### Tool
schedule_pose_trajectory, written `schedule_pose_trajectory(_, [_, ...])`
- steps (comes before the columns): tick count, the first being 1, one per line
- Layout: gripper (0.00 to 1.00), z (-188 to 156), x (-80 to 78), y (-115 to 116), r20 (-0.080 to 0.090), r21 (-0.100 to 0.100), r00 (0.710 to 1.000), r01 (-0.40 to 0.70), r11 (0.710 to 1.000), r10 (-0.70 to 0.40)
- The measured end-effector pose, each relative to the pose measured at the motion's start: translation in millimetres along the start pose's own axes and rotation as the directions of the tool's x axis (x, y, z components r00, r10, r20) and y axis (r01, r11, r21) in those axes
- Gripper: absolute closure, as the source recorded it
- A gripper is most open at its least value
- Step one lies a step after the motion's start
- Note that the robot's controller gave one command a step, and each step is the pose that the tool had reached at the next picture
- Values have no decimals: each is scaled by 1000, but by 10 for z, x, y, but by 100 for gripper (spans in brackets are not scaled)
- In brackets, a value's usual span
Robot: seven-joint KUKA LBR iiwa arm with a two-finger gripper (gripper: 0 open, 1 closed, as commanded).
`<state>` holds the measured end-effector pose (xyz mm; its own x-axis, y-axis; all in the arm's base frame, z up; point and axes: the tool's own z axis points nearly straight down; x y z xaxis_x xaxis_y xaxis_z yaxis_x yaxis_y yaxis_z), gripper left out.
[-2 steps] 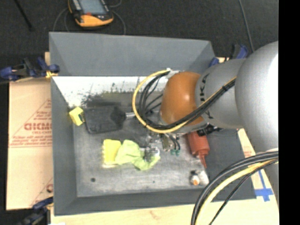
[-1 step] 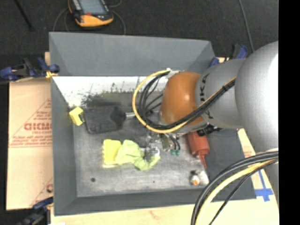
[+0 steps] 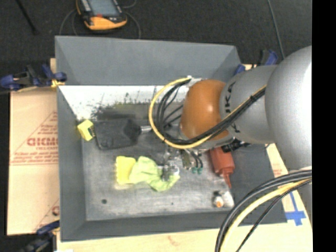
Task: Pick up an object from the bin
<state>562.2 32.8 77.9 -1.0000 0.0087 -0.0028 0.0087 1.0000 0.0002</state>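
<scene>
Lying under jaws, crumpled green cloth (image 3: pixel 146 172)

In the grey metal bin (image 3: pixel 72 185), the small yellow block (image 3: pixel 84 130) lies by the left wall, the dark blocky lump (image 3: pixel 115 133) just right of it. In front of these, the flat yellow pad (image 3: pixel 124 170) touches the crumpled yellow-green cloth (image 3: pixel 146 171) on its right. The pincer (image 3: pixel 169 173) is over the cloth's right end. The red cylinder (image 3: pixel 222 163) lies further right, and the small white-and-orange piece (image 3: pixel 221 198) lies before it.
</scene>
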Motion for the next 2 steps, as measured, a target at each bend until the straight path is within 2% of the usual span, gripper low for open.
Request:
schedule_pose_trajectory(1, [100,-183,19,-4,-7,1,1000,0,1000,0])
schedule_pose_trajectory(2, [100,-384,-3,-5,0,0,1000,1,1000,-1])
